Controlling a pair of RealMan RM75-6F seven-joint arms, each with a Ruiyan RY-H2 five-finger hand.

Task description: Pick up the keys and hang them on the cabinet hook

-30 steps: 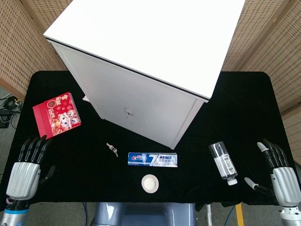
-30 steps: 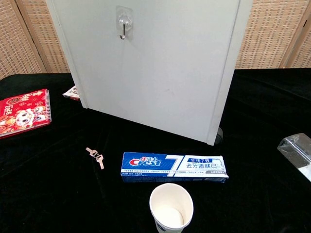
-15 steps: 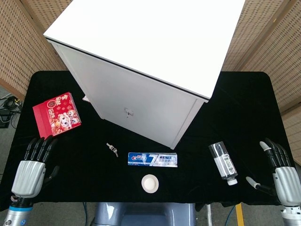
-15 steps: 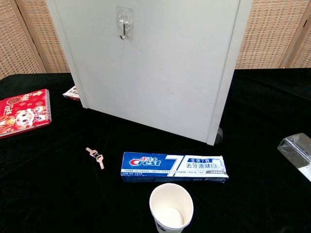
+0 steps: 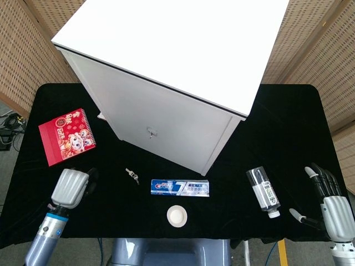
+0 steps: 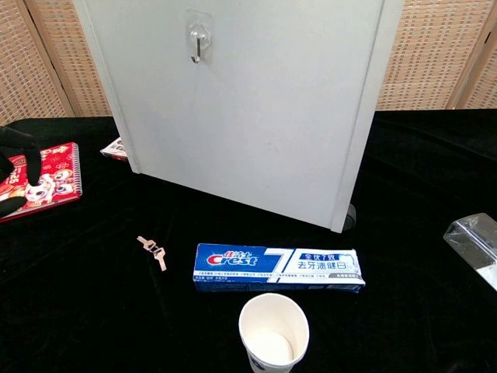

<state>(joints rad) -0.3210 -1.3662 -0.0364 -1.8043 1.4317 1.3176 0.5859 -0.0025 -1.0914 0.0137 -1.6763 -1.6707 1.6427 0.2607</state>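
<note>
Two hands show at the near edge of the black cloth-covered tabletop (image 5: 288, 116). The left hand (image 5: 71, 187) hangs over the near-left part, just in front of the red spiral-bound notebook with cartoon figures (image 5: 67, 136); from above only its silver back and dark fingers past it show, and I cannot tell whether they are spread or curled (the chest view catches only dark fingertips (image 6: 14, 141) at its left edge, over the notebook). It holds nothing that can be seen. The right hand (image 5: 331, 201) sits at the near-right corner with its fingers straight and apart, thumb out to the side, holding nothing.

The small bunch of metal keys (image 6: 152, 251) lies flat on the cloth in the near-left half of the tabletop, between the left hand and the blue-and-white Crest toothpaste box (image 6: 278, 267), touching neither. The clear adhesive hook with a metal prong (image 6: 198, 38) is on the front face of the tall white cabinet (image 5: 183, 66), which fills the middle of the tabletop; nothing hangs on it.

A white paper cup (image 6: 273, 333) stands upright at the near edge, just in front of the toothpaste box. A clear plastic bottle with a white cap (image 5: 264, 192) lies on its side toward the near-right, apart from the right hand.
</note>
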